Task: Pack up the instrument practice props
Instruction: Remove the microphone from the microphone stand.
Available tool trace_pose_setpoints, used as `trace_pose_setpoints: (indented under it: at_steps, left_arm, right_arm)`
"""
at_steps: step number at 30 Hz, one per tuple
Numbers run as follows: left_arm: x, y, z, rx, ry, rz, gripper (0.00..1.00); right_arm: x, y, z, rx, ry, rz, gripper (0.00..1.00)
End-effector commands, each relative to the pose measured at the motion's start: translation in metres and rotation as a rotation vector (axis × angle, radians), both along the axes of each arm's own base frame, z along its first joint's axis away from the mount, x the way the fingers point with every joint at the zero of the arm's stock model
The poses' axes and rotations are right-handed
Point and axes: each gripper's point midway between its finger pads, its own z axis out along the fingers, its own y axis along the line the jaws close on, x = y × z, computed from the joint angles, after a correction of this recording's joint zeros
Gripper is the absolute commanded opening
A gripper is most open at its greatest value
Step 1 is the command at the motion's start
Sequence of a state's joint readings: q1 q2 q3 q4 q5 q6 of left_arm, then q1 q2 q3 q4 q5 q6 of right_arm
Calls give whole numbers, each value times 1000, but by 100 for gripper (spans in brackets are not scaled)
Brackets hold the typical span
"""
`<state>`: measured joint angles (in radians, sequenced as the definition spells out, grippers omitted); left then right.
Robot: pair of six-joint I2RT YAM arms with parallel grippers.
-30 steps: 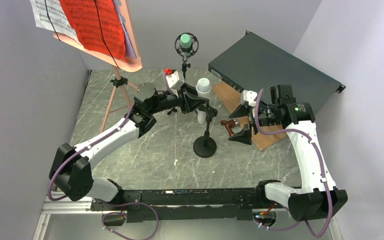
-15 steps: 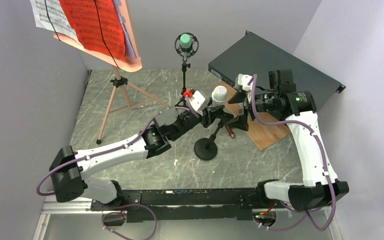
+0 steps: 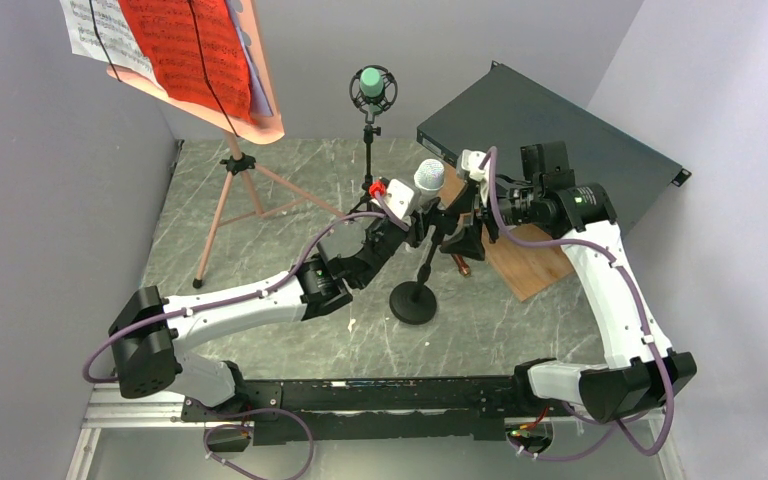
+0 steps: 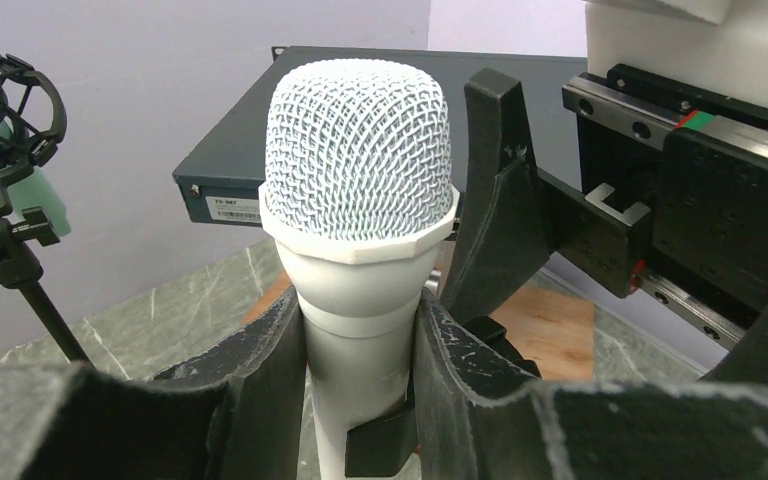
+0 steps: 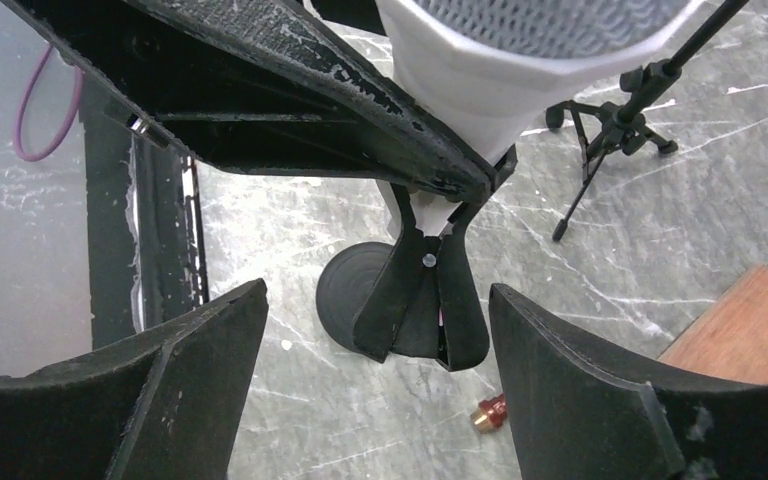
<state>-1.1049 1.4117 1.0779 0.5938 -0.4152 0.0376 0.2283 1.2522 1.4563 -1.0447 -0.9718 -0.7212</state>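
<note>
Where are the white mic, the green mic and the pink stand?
white mic (image 4: 357,150): left wrist view, mesh head.
green mic (image 3: 371,82): top view, its head.
pink stand (image 3: 260,130): top view, tray's lower lip.

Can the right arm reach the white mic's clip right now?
Likely yes: right gripper open, black clip dead ahead between its fingers; left gripper grips the white microphone above it.

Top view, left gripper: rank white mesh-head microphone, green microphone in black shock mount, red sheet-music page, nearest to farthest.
1. white mesh-head microphone: clamped in the left gripper, mid-table.
2. green microphone in black shock mount: behind it, back centre.
3. red sheet-music page: far back-left corner, raised.
</note>
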Motion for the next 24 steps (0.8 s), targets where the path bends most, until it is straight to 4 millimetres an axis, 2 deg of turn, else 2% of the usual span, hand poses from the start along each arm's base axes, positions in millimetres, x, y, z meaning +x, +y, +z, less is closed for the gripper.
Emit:
trace_pose_setpoints:
  at_steps: [1, 3, 7, 9, 11, 17, 20, 22, 24]
  left_arm:
    - [1, 12, 34, -93, -52, 42, 0]
    - [0, 13, 33, -93, -50, 38, 0]
    - [-1, 16, 32, -90, -51, 40, 0]
    - [-2, 21, 34, -85, -58, 47, 0]
    - [-5, 27, 37, -68, -76, 50, 0]
    - [-21, 51, 43, 26, -96, 30, 0]
    - [-31, 60, 36, 69, -62, -4, 0]
    - [-38, 63, 27, 101, -33, -36, 0]
    - [-48, 66, 16, 132, -5, -82, 0]
  right_arm:
    - [3, 6, 6, 10, -46, 26, 77]
    - [2, 9, 8, 11, -59, 48, 63]
    - [4, 11, 7, -5, -68, 51, 16]
    - [7, 9, 5, -19, -74, 33, 5]
    - [10, 7, 4, -29, -78, 3, 0]
    - [14, 4, 0, -42, -78, -26, 0]
    - [9, 8, 0, -25, -60, 13, 6]
    - [4, 11, 1, -9, -47, 41, 20]
    - [0, 14, 1, 6, -32, 65, 43]
